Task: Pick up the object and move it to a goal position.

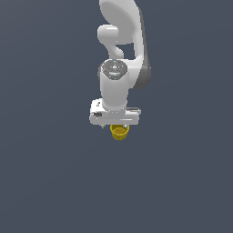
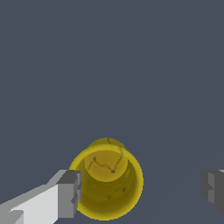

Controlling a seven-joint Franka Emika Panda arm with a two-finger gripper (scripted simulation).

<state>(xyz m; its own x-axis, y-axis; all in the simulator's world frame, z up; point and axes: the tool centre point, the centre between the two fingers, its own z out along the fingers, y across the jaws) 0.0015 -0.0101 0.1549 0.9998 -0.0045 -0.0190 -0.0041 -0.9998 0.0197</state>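
Exterior view: the white, rounded Franka arm (image 1: 120, 59) hangs straight down over a flat, dark slate-grey floor (image 1: 45, 182), and its bulk hides most of what you want to see. Below the wrist sits the white gripper (image 1: 116, 124), and poking out just under it is the small mustard-yellow cup-like container with tapered walls and a flared rim (image 1: 119, 132), mouth up.

Wrist view: the gripper (image 2: 142, 187) has its jaws spread wide. One grey finger pad (image 2: 70, 194) sits touching or just beside the cup's (image 2: 107, 180) rim; the other pad (image 2: 213, 186) is well apart from it.

Risks for you:
- The cup sits off-centre in the gap. Close now and the near pad likely shoves it sideways or tips it.
- Tapered walls: a pinch may squeeze it downward and out.
- Flared rim: descending further could catch a pad on it.
- No goal marker visible in either view.
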